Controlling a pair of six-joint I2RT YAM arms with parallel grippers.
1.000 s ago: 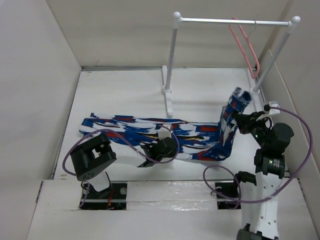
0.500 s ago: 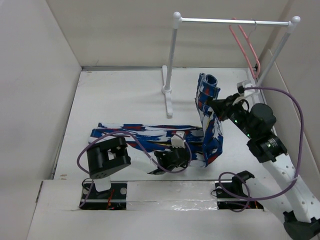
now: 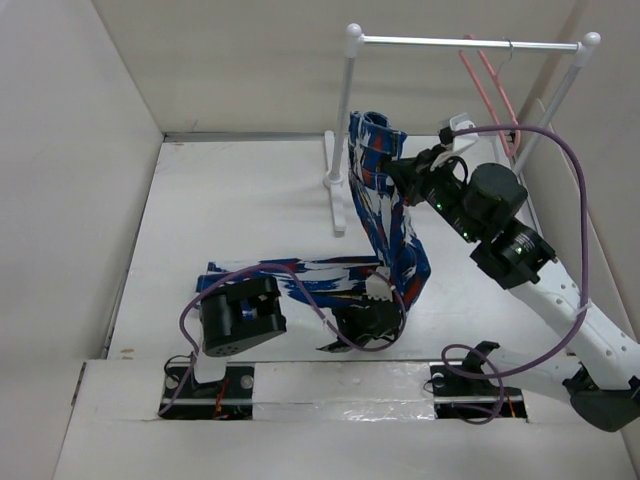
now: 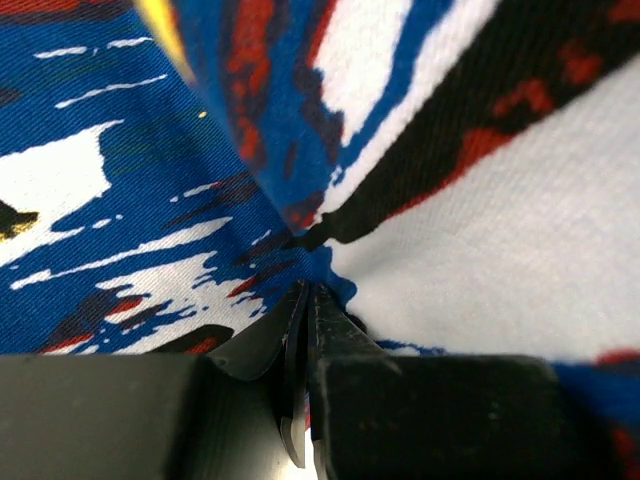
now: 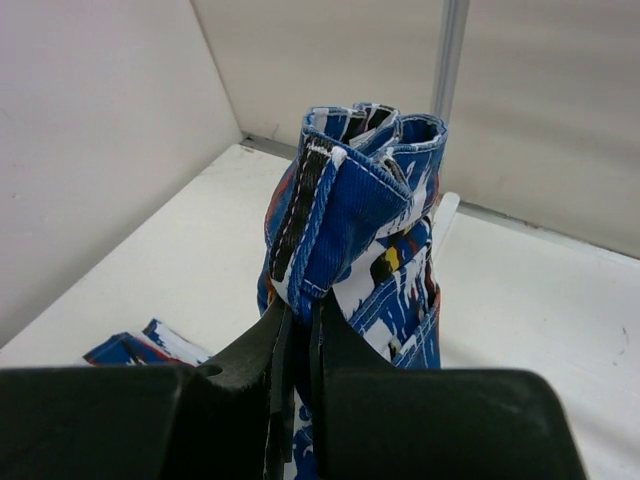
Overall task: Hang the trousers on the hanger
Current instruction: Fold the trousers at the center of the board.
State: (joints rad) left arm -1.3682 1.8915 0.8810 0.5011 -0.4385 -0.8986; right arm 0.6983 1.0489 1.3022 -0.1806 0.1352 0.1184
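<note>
The blue splash-patterned trousers (image 3: 395,225) run from the table up to my right gripper (image 3: 392,165), which is shut on their bunched end (image 5: 350,190) and holds it high above the table beside the rack's left post. The rest lies flat toward the left (image 3: 290,275). My left gripper (image 3: 380,300) is shut on the fabric (image 4: 200,180) low at the table, where the cloth bends upward. The pink hanger (image 3: 490,95) hangs from the rail at the far right, apart from both grippers.
The white-posted rack with its silver rail (image 3: 465,43) stands at the back; its left post and foot (image 3: 338,185) are just left of the lifted cloth. White walls enclose the table (image 3: 240,190) on three sides.
My right gripper has carried the trouser end up and to the left, from near the right post toward the left post. My left gripper has dragged its part of the fabric to the right.
</note>
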